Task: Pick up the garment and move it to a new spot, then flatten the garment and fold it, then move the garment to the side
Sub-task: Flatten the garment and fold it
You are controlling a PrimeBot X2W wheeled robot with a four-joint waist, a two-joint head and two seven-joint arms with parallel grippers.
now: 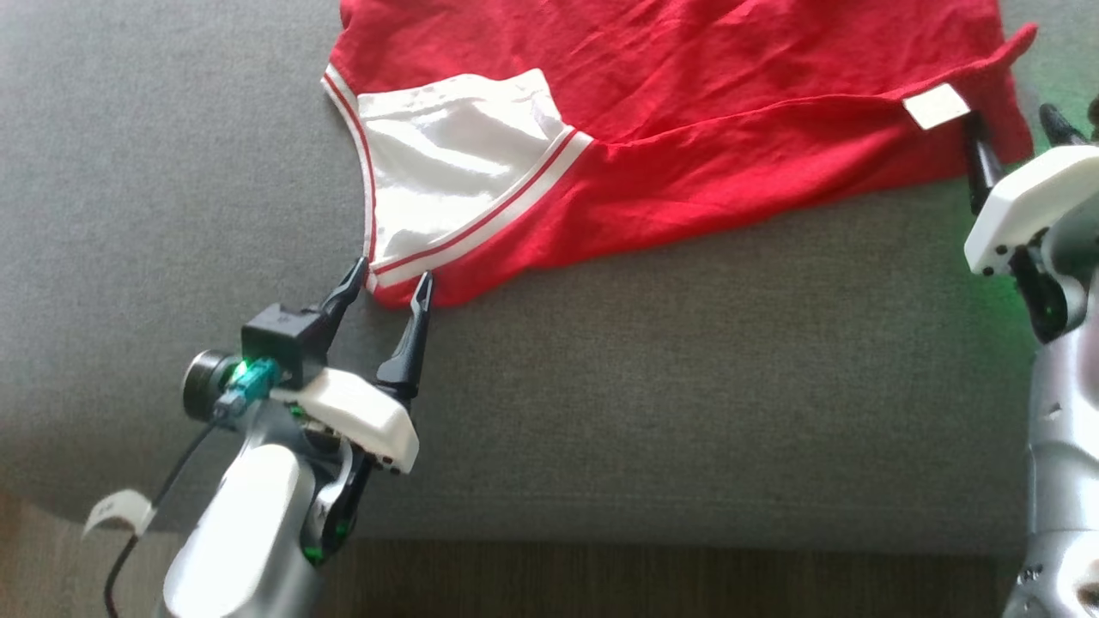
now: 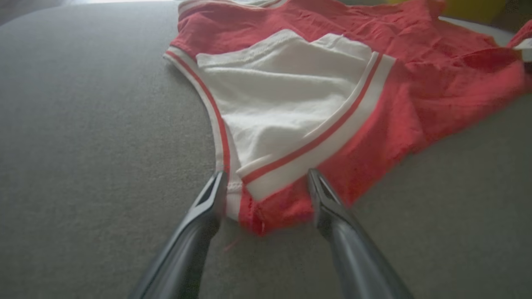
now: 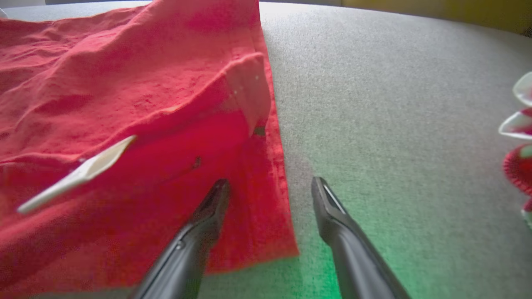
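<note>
The red garment (image 1: 687, 86) lies spread on the grey table (image 1: 601, 386). The left end effector (image 1: 391, 276) gapes wide astride its striped corner, and the right end effector (image 1: 1013, 129) stands wide astride the opposite edge. I'd have both pinch deep, together.

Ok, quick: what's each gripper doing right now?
Left gripper: open, fingers either side of the garment's striped corner, nothing held.
Right gripper: open, straddling the garment's edge, nothing held.
</note>
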